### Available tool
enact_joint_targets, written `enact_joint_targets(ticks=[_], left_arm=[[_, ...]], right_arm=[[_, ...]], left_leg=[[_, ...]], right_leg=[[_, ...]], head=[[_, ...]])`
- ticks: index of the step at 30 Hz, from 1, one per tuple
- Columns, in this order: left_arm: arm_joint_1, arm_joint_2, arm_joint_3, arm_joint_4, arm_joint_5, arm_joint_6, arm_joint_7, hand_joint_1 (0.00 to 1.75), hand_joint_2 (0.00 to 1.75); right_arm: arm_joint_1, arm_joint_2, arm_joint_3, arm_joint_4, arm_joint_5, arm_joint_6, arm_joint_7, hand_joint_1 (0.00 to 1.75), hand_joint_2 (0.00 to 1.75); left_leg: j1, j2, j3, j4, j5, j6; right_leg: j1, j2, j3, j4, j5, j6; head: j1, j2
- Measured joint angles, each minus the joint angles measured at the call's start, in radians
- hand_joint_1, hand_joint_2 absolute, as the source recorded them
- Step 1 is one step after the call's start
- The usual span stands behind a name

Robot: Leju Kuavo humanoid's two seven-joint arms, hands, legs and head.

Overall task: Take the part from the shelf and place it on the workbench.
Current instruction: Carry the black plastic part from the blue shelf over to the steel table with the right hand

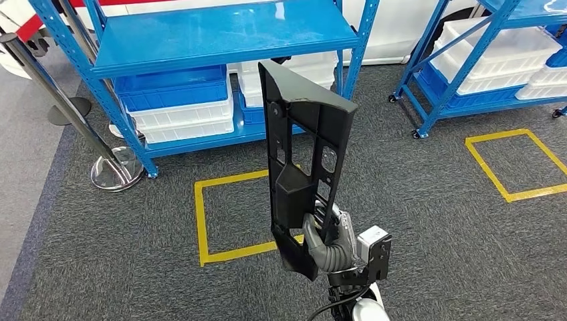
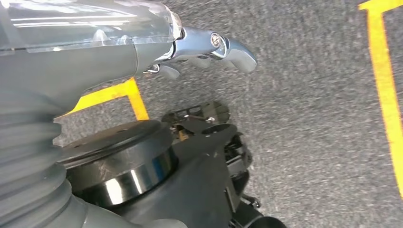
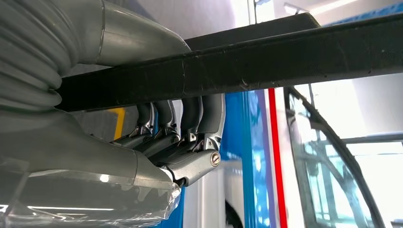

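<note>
The part (image 1: 304, 154) is a long black plastic panel with ribs and cut-outs, held upright in front of me over the grey carpet. My right hand (image 1: 327, 237) grips it near its lower end. In the right wrist view the fingers (image 3: 190, 123) curl around one side of the part's black edge (image 3: 285, 52) and the thumb lies on the other. In the left wrist view my left hand (image 2: 199, 47) hangs over the carpet with its fingers loosely extended and nothing in them.
A blue shelf (image 1: 220, 33) with blue and white bins (image 1: 177, 100) stands ahead, and a second blue shelf (image 1: 468, 60) is at the right. Yellow tape squares (image 1: 200, 221) (image 1: 515, 164) mark the carpet. A chrome stanchion base (image 1: 117, 170) stands at the left.
</note>
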Motion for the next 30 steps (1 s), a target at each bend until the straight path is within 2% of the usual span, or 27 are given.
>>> enact_joint_targets(ticks=[1,2,3,4,5,6,8,9,10,11,13,14,15,16,17,19,21,23,25,26,27,28,29,30], left_arm=[[0.000,0.000,0.003,0.000,0.001,0.001,0.002,0.00,1.75],[0.000,-0.001,0.006,0.000,0.001,0.004,0.004,0.00,1.75],[0.000,-0.001,0.009,0.000,0.001,0.007,0.008,0.00,1.75],[0.001,-0.002,0.012,0.000,0.000,0.012,0.012,0.00,1.75],[0.001,-0.002,0.015,0.000,-0.003,0.019,0.016,0.00,1.75],[0.002,-0.002,0.016,0.000,-0.008,0.027,0.021,0.00,1.75],[0.003,-0.002,0.017,0.000,-0.023,0.048,0.037,0.00,1.75],[0.002,-0.001,0.017,0.000,-0.031,0.059,0.047,0.00,1.75],[0.003,0.000,0.017,0.000,-0.037,0.071,0.060,0.00,1.75],[0.003,0.002,0.018,0.000,-0.040,0.082,0.075,0.00,1.75],[0.004,0.008,0.021,0.000,-0.041,0.107,0.113,0.00,1.75],[0.005,0.012,0.024,0.000,-0.041,0.120,0.133,0.00,1.75],[0.007,0.016,0.027,0.000,-0.042,0.132,0.151,0.00,1.75],[0.008,0.022,0.030,0.000,-0.043,0.143,0.168,0.00,1.75],[0.008,0.028,0.033,0.000,-0.046,0.153,0.182,0.00,1.75],[0.011,0.044,0.039,0.000,-0.050,0.167,0.204,0.00,1.75],[0.016,0.057,0.044,0.000,-0.052,0.175,0.216,0.00,1.75],[0.017,0.065,0.049,0.000,-0.051,0.178,0.222,0.00,1.75],[0.016,0.070,0.053,0.000,-0.051,0.178,0.223,0.00,1.75],[0.017,0.071,0.055,0.000,-0.052,0.176,0.222,0.00,1.75],[0.017,0.071,0.056,0.000,-0.053,0.173,0.221,0.00,1.75],[0.018,0.071,0.057,0.000,-0.055,0.170,0.219,0.00,1.75],[0.019,0.071,0.057,0.000,-0.058,0.168,0.217,0.00,1.75],[0.019,0.069,0.057,0.000,-0.062,0.167,0.212,0.00,1.75]], right_arm=[[0.000,0.000,0.000,0.000,0.012,-0.016,-0.005,1.75,1.75],[0.000,0.000,-0.001,0.000,0.025,-0.035,-0.012,1.75,1.75],[0.000,0.001,-0.002,-0.001,0.038,-0.056,-0.020,1.75,1.75],[0.000,0.004,-0.004,-0.004,0.049,-0.078,-0.028,1.75,1.75],[-0.001,0.008,-0.005,-0.009,0.058,-0.100,-0.038,1.75,1.75],[-0.001,0.012,-0.007,-0.016,0.064,-0.121,-0.047,1.75,1.75],[0.001,0.016,-0.012,-0.031,0.070,-0.153,-0.060,1.75,1.75],[0.002,0.017,-0.015,-0.038,0.071,-0.165,-0.063,1.75,1.75],[0.003,0.018,-0.017,-0.044,0.073,-0.175,-0.065,1.75,1.75],[0.004,0.019,-0.019,-0.050,0.073,-0.183,-0.066,1.75,1.75],[0.010,0.021,-0.024,-0.063,0.074,-0.199,-0.066,1.75,1.75],[0.014,0.022,-0.028,-0.069,0.072,-0.206,-0.067,1.75,1.75],[0.020,0.022,-0.033,-0.076,0.070,-0.212,-0.069,1.75,1.75],[0.025,0.022,-0.038,-0.083,0.066,-0.218,-0.072,1.75,1.75],[0.030,0.022,-0.044,-0.091,0.062,-0.222,-0.075,1.75,1.75],[0.037,0.022,-0.056,-0.108,0.057,-0.230,-0.082,1.75,1.75],[0.043,0.021,-0.067,-0.122,0.056,-0.235,-0.084,1.75,1.75],[0.054,0.020,-0.080,-0.137,0.056,-0.240,-0.084,1.75,1.75],[0.068,0.019,-0.097,-0.154,0.057,-0.246,-0.086,1.75,1.75],[0.072,0.018,-0.105,-0.162,0.057,-0.249,-0.086,1.75,1.75],[0.074,0.017,-0.113,-0.169,0.058,-0.251,-0.087,1.75,1.75],[0.077,0.016,-0.120,-0.174,0.059,-0.251,-0.088,1.75,1.75],[0.081,0.015,-0.125,-0.179,0.060,-0.252,-0.088,1.75,1.75],[0.087,0.014,-0.131,-0.182,0.062,-0.252,-0.088,1.75,1.75]], left_leg=[[0.000,0.003,-0.011,0.003,0.006,-0.002],[0.000,0.006,-0.021,0.007,0.011,-0.004],[-0.001,0.009,-0.027,0.012,0.015,-0.007],[-0.002,0.014,-0.033,0.017,0.017,-0.011],[-0.005,0.018,-0.036,0.023,0.020,-0.017],[-0.007,0.024,-0.038,0.026,0.023,-0.022],[-0.006,0.039,-0.041,0.029,0.027,-0.033],[-0.005,0.039,-0.044,0.037,0.018,-0.039],[-0.003,0.032,-0.054,0.062,-0.003,-0.044],[-0.001,0.022,-0.071,0.108,-0.038,-0.048],[0.000,0.005,-0.119,0.243,-0.115,-0.053],[0.000,0.003,-0.136,0.297,-0.136,-0.053],[0.000,0.002,-0.138,0.318,-0.136,-0.050],[-0.001,0.000,-0.120,0.296,-0.117,-0.045],[-0.003,-0.006,-0.084,0.239,-0.085,-0.037],[-0.005,-0.043,-0.004,0.102,-0.042,-0.013],[-0.008,-0.068,0.033,0.035,-0.036,-0.002],[-0.009,-0.055,0.041,0.010,-0.028,-0.003],[-0.003,-0.033,0.050,-0.019,-0.017,-0.001],[0.002,-0.022,0.053,-0.031,-0.011,0.000],[0.002,-0.011,0.053,-0.034,-0.009,0.000],[0.002,0.001,0.050,-0.034,-0.008,0.000],[0.003,0.014,0.047,-0.031,-0.009,-0.001],[0.004,0.026,0.045,-0.027,-0.010,-0.003]], right_leg=[[-0.001,-0.001,0.024,-0.020,0.027,0.000],[-0.001,-0.007,0.066,-0.070,0.058,0.000],[0.000,-0.021,0.114,-0.139,0.073,-0.001],[0.004,-0.034,0.159,-0.207,0.076,-0.005],[0.006,-0.045,0.189,-0.258,0.069,-0.011],[0.009,-0.048,0.202,-0.287,0.059,-0.018],[0.009,-0.031,0.199,-0.298,0.060,-0.036],[0.008,-0.022,0.196,-0.299,0.066,-0.045],[0.007,-0.015,0.192,-0.301,0.072,-0.054],[0.006,-0.009,0.188,-0.302,0.078,-0.062],[0.009,0.006,0.177,-0.301,0.087,-0.069],[0.012,0.013,0.172,-0.299,0.090,-0.070],[0.015,0.022,0.168,-0.297,0.093,-0.071],[0.018,0.031,0.165,-0.295,0.095,-0.071],[0.021,0.041,0.163,-0.292,0.096,-0.071],[0.022,0.060,0.159,-0.288,0.097,-0.069],[0.015,0.076,0.153,-0.288,0.103,-0.060],[0.010,0.092,0.148,-0.290,0.109,-0.047],[0.014,0.071,0.134,-0.270,0.093,-0.037],[0.015,0.051,0.116,-0.234,0.069,-0.032],[0.012,0.029,0.089,-0.180,0.038,-0.026],[0.007,0.018,0.057,-0.117,0.008,-0.020],[0.002,0.012,0.029,-0.063,-0.012,-0.014],[-0.003,0.009,0.016,-0.037,-0.013,-0.008]], head=[[0.000,0.000],[0.000,0.000],[0.000,0.000],[0.000,0.000],[0.000,0.000],[0.000,0.000],[-0.001,0.000],[-0.001,0.000],[-0.001,0.000],[-0.001,0.000],[-0.002,0.000],[-0.002,0.000],[-0.002,0.000],[-0.002,0.000],[-0.002,0.000],[0.001,0.000],[0.003,0.000],[0.002,0.000],[0.006,0.000],[0.009,0.000],[0.011,0.000],[0.013,0.000],[0.014,0.000],[0.013,0.000]])
